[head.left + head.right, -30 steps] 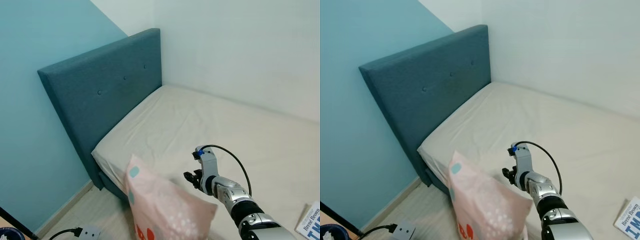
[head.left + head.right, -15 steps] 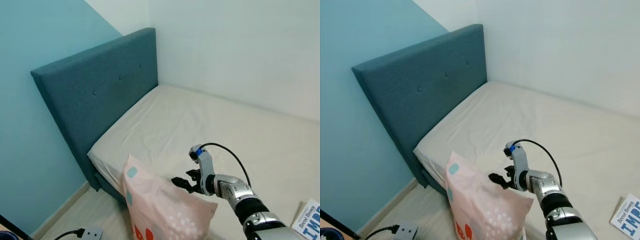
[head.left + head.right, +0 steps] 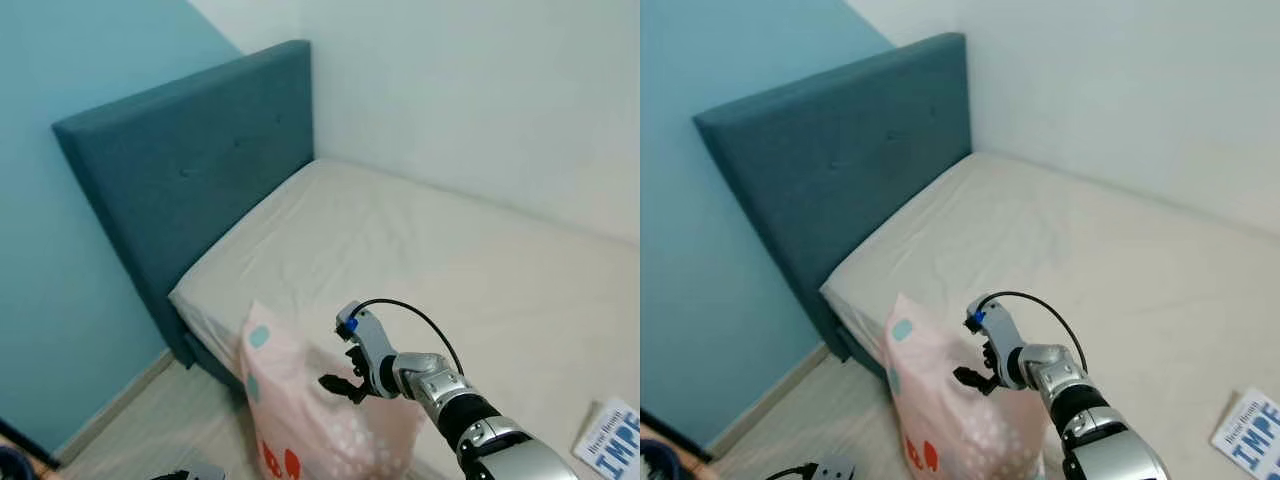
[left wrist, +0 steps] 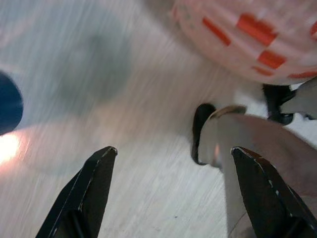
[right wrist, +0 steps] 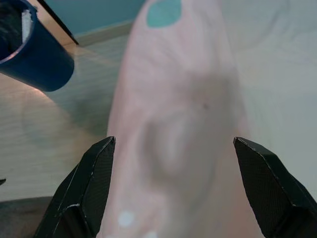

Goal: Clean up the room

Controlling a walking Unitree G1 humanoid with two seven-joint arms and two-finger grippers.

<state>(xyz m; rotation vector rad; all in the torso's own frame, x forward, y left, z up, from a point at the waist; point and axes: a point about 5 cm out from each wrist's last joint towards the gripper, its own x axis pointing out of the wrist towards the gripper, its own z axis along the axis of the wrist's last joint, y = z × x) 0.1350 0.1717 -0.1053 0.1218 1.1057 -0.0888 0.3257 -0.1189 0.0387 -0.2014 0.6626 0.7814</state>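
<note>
A pink pillow (image 3: 310,420) with teal, white and red spots stands on end at the foot of the bed's near corner, beside the mattress (image 3: 420,250). My right gripper (image 3: 335,385) hovers at the pillow's upper edge, fingers open. In the right wrist view, the pillow (image 5: 173,124) lies between and ahead of the spread fingertips of that gripper (image 5: 172,144); I cannot tell whether they touch it. My left gripper (image 4: 173,148) is low over the wooden floor, open and holding nothing, with the pillow's underside (image 4: 247,34) just beyond it.
A teal padded headboard (image 3: 170,180) stands against the blue wall at the left. A book (image 3: 612,440) lies on the mattress at the near right. A dark blue bin (image 5: 34,54) sits on the floor to the left.
My right gripper has moved left and down, from above the mattress to the pillow's top edge. The camera has shifted slightly; the pillow stays where it was.
</note>
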